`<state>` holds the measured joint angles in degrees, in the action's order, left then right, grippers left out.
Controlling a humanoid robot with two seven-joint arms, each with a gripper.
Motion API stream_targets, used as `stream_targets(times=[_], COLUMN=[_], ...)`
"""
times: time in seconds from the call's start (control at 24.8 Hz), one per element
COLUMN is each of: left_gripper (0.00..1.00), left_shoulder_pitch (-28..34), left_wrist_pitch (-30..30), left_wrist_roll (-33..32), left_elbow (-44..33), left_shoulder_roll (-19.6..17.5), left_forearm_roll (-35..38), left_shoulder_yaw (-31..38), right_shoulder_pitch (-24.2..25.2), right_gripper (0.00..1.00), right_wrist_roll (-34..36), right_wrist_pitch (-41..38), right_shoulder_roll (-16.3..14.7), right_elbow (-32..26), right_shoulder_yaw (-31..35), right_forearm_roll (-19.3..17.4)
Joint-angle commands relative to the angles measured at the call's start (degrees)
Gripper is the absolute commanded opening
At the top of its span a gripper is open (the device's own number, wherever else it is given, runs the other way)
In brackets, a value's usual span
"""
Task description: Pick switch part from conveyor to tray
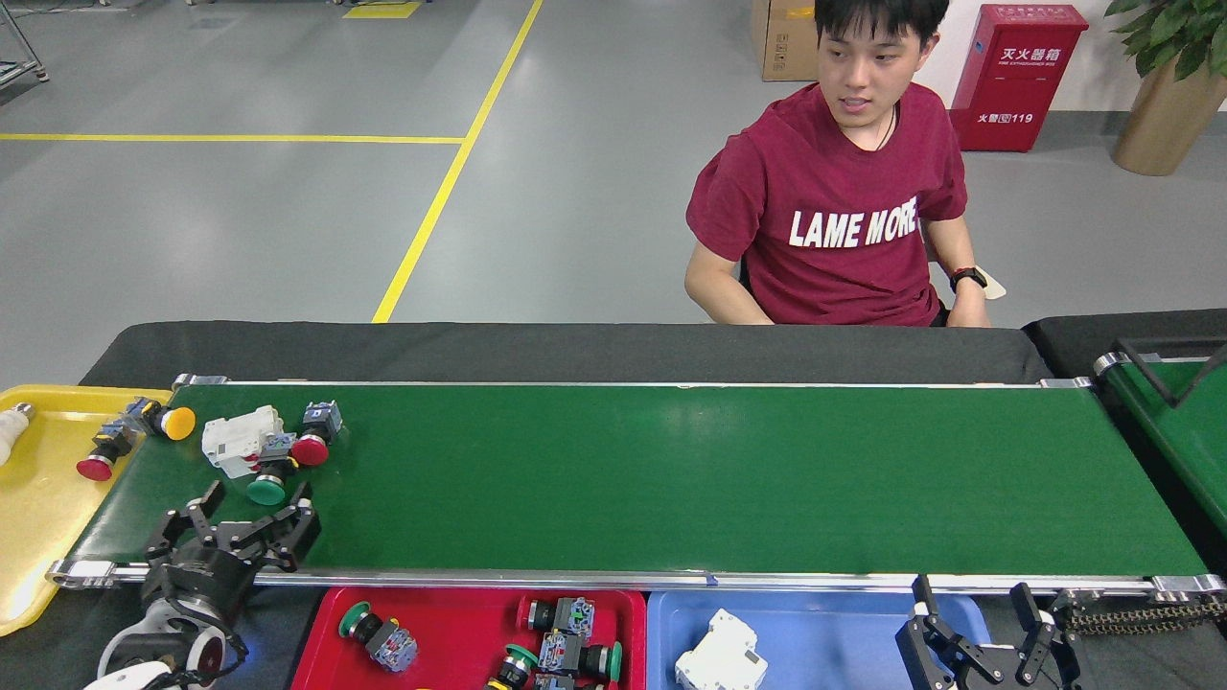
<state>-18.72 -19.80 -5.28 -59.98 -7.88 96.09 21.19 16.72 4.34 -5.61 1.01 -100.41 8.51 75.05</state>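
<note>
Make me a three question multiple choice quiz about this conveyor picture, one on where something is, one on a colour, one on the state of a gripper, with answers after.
1. Where does the yellow-capped switch lie?
A. at the left end of the conveyor
B. in the blue tray
C. in the red tray

2. What colour is the switch cap nearest the left gripper?
A. yellow
B. green
C. blue

3. How is the left gripper?
A. shut on a switch
B. open, empty
C. out of view

Answers: 1 A, it sits on the belt beside the yellow tray. 2 B, the green-capped switch is just beyond its fingers. 3 B, its fingers are spread with nothing between.
</note>
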Motion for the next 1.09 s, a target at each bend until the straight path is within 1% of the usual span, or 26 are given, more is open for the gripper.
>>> stream_targets(times=[0.0,0.04,0.12,0.16,0.28,0.32,0.4,0.48,0.56,0.64,0.73,0.81,0.85,0.93,0.97,1.05], left_gripper=[0.98,0.97,0.86,0.77,0.32,0.25,0.16,0.11,0.09,0.08,0.07,0.07,0.08,0.10,0.11,0.19], left_shoulder_pitch=[-3.2,-3.9,-5.8,-6.9,-9.0,-9.8,-11.2,-11.2,-11.0,-9.9,-7.5,-2.5,1.1,10.6,15.3,23.0], left_wrist_pitch=[2.6,3.2,4.3,4.9,5.3,5.3,6.4,6.4,5.4,2.3,-1.9,-8.9,-14.0,-25.0,-25.2,-25.2], left_wrist_roll=[0.8,0.8,0.8,0.9,3.9,5.1,7.4,8.3,8.7,8.7,8.7,8.7,8.7,8.3,8.1,7.9], left_elbow=[2.9,4.2,7.6,9.3,14.4,15.9,17.6,17.6,17.2,15.4,12.3,5.0,-0.4,-12.5,-18.2,-27.5], left_shoulder_roll=[-0.8,-1.0,-1.3,-1.3,-1.3,-1.3,-1.3,-1.4,-1.7,-1.6,-1.4,-1.1,-0.6,-0.5,-0.4,0.1], left_forearm_roll=[0.1,0.1,0.1,0.1,-0.5,-0.6,-0.6,-0.7,-2.2,-3.3,-3.6,-3.6,-3.9,-5.6,-6.6,-8.2], left_shoulder_yaw=[-0.4,-0.5,-1.7,-2.1,-2.3,-2.2,-2.4,-2.4,-2.6,-2.6,-2.6,-2.6,-2.5,-2.6,-2.6,-3.2], right_shoulder_pitch=[-0.6,-0.6,-0.6,-0.6,-0.5,-0.5,-0.5,-0.5,-0.5,-0.5,-0.5,-0.3,-0.3,-0.3,-0.3,-0.3], right_gripper=[0.95,0.95,0.95,0.95,0.95,0.95,0.95,0.95,0.95,0.95,0.95,0.95,0.95,0.95,0.95,0.95], right_wrist_roll=[0.0,0.1,0.1,0.1,0.1,0.0,0.1,0.0,0.0,0.0,0.1,0.1,0.0,0.0,0.0,0.0], right_wrist_pitch=[0.0,0.0,0.0,0.0,0.1,0.0,0.0,0.0,0.1,0.1,0.1,0.1,0.0,0.1,0.1,0.1], right_shoulder_roll=[0.0,0.0,0.1,0.1,0.1,0.1,0.2,0.2,0.2,0.3,0.2,0.2,0.3,0.2,0.2,0.2], right_elbow=[-0.9,-0.9,-0.9,-0.9,-0.9,-0.9,-0.9,-0.9,-0.9,-0.9,-0.9,-0.9,-0.9,-0.9,-0.9,-0.9], right_shoulder_yaw=[0.0,0.0,-0.2,-0.4,-0.7,-0.7,-0.8,-0.9,-0.9,-0.9,-0.9,-1.0,-1.0,-1.0,-1.0,-1.0], right_forearm_roll=[0.1,0.1,0.2,0.3,1.0,1.2,1.4,1.4,1.4,1.4,1.4,1.4,1.4,1.4,1.4,1.4])
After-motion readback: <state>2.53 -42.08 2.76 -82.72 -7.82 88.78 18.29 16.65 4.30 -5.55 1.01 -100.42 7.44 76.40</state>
